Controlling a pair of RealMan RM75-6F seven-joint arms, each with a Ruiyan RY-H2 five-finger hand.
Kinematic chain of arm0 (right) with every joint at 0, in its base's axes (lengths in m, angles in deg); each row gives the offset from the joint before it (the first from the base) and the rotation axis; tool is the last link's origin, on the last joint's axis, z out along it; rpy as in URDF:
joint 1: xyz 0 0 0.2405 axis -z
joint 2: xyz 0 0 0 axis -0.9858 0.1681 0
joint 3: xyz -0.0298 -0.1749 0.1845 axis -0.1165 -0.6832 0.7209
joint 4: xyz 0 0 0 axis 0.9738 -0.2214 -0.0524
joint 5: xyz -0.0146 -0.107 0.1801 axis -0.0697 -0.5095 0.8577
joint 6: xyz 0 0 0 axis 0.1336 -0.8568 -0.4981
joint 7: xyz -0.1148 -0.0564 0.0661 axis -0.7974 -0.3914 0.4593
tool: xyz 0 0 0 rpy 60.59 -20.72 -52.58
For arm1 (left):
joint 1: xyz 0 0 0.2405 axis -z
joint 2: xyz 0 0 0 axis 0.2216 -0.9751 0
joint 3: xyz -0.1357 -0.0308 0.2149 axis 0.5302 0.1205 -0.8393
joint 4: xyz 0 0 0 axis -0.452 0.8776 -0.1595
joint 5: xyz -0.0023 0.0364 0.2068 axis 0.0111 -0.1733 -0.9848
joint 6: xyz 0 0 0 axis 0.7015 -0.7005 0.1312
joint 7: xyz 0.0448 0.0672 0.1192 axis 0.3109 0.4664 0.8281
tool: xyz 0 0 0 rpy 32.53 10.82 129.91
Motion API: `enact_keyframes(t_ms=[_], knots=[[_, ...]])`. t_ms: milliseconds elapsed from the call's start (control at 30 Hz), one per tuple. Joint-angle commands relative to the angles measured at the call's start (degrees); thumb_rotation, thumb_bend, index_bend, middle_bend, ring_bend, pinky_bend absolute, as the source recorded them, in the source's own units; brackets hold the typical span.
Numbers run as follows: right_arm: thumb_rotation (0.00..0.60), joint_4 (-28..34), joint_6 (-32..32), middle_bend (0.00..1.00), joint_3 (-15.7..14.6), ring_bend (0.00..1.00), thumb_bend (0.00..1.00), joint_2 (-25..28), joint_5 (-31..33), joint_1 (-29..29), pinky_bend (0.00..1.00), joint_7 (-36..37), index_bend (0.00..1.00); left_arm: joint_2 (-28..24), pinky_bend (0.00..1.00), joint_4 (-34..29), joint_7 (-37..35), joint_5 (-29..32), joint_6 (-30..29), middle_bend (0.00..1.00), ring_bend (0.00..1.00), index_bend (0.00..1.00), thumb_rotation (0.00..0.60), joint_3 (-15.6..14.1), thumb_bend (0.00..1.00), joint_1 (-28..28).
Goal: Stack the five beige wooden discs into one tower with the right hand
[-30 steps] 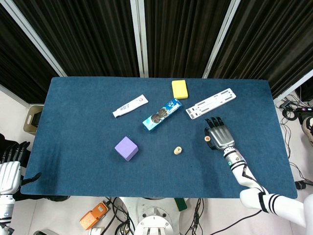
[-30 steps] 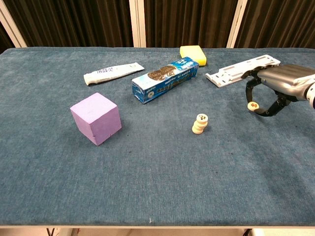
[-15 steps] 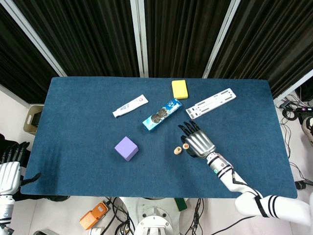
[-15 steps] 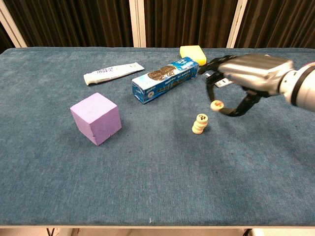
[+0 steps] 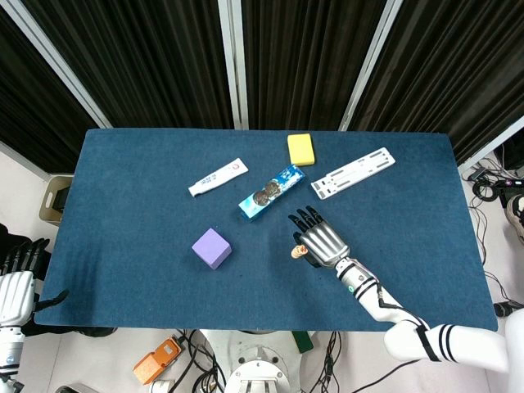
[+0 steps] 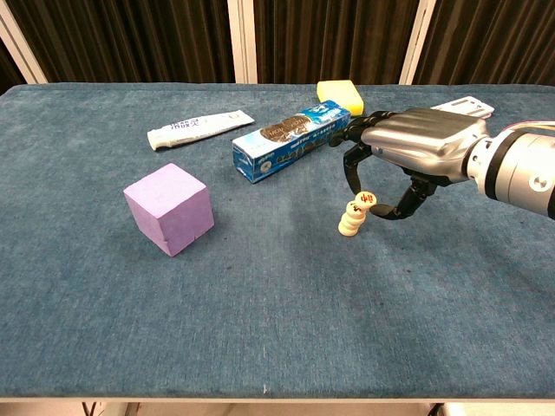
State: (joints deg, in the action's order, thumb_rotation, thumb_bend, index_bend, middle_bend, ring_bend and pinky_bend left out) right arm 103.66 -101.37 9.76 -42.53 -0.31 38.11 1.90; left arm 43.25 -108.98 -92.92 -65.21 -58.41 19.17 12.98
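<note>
Since the earlier frames the right hand (image 6: 408,156) has swung in from beside the white strip (image 5: 353,173) to hang right over the stack (image 6: 350,220), carrying a disc (image 6: 367,200) with it. That disc is pinched between thumb and a fingertip, tilted, just above and a touch to the right of the stack's top; the other fingers (image 5: 304,219) fan forward toward the biscuit box (image 6: 291,139). The stack stands on the table (image 6: 260,303) in front of the box, well right of the purple cube (image 6: 169,208); how many discs it already holds is hard to count from here. This looks like the placing step for one more disc. The next move calls for levelling the disc, nudging it left until it is centred over the stack, lowering gently and parting thumb and finger without brushing the column. The left hand (image 5: 15,282) hangs off the table's left edge, holding nothing, fingers apart.
</note>
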Motion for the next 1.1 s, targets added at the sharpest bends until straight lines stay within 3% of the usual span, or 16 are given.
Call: enact_keyframes(t_ms=[33, 600, 800, 1000, 1100], knots=[[0.6, -0.1, 0.0, 0.15, 0.0, 0.04, 0.51, -0.2, 0.2, -0.2, 0.08, -0.2, 0.52, 0.0, 0.0, 0.2, -0.1, 0.1, 0.1, 0.08, 0.02, 0.09, 0.6, 0.0, 0.05, 0.0], [0.6, -0.3, -0.8, 0.15, -0.8, 0.04, 0.5, -0.6, 0.0, -0.6, 0.08, -0.1, 0.45, 0.3, 0.0, 0.7, -0.5, 0.2, 0.3, 0.08, 0.02, 0.09, 0.6, 0.1, 0.05, 0.0], [0.6, 0.6, -5.4, 0.15, -0.7, 0.04, 0.5, 1.0, -2.4, 1.5, 0.08, 2.0, 0.42, 0.4, 0.0, 0.8, -0.6, 0.1, 0.3, 0.08, 0.02, 0.09, 0.6, 0.1, 0.05, 0.1], [0.6, 1.7, -16.8, 0.15, -1.7, 0.04, 0.47, 5.5, -6.1, 8.4, 0.08, 5.6, 0.23, 0.6, 0.0, 0.8, -0.6, -0.4, 0.3, 0.08, 0.02, 0.09, 0.6, 0.4, 0.05, 0.7], [0.6, 2.4, -22.2, 0.15, -3.0, 0.04, 0.44, 8.7, -7.7, 12.7, 0.08, 9.3, 0.07, 0.8, 0.0, 0.6, -0.5, -0.7, 0.3, 0.08, 0.02, 0.09, 0.6, 0.7, 0.05, 1.2]])
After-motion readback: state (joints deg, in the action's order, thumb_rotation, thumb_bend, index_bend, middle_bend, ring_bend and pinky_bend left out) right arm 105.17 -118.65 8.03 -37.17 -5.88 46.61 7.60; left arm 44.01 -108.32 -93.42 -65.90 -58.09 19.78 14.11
